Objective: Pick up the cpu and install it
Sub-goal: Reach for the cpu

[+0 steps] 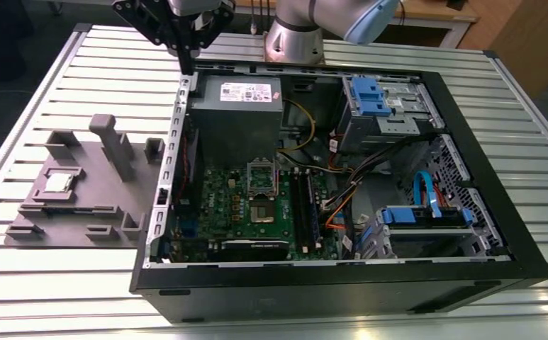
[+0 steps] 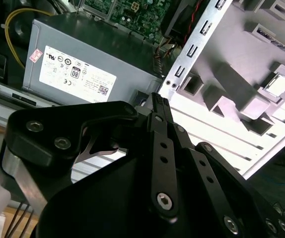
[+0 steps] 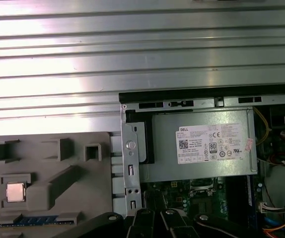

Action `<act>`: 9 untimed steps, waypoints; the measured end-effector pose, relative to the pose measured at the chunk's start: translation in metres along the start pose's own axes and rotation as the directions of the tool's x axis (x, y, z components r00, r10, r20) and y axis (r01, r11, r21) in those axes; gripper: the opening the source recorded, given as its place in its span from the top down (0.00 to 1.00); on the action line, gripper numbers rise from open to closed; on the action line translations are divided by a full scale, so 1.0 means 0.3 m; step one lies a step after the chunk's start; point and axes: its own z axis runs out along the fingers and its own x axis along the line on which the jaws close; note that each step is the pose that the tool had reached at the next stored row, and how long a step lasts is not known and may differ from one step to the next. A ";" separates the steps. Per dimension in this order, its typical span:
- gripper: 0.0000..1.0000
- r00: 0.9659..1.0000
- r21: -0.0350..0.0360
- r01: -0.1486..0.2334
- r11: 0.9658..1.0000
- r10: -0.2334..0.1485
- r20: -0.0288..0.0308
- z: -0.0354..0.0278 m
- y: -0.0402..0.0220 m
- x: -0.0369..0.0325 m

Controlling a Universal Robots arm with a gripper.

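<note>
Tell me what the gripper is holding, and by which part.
Nothing. The gripper is shut and empty near the case's edge; the cpu lies in the grey tray.

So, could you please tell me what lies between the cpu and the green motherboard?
In the exterior view, a stretch of the grey holder with its raised blocks, then the case's metal side wall, lie between the cpu and the green motherboard.
</note>
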 end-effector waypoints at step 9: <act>0.90 1.000 0.000 0.000 1.000 0.000 0.000 -0.001 -0.002 0.033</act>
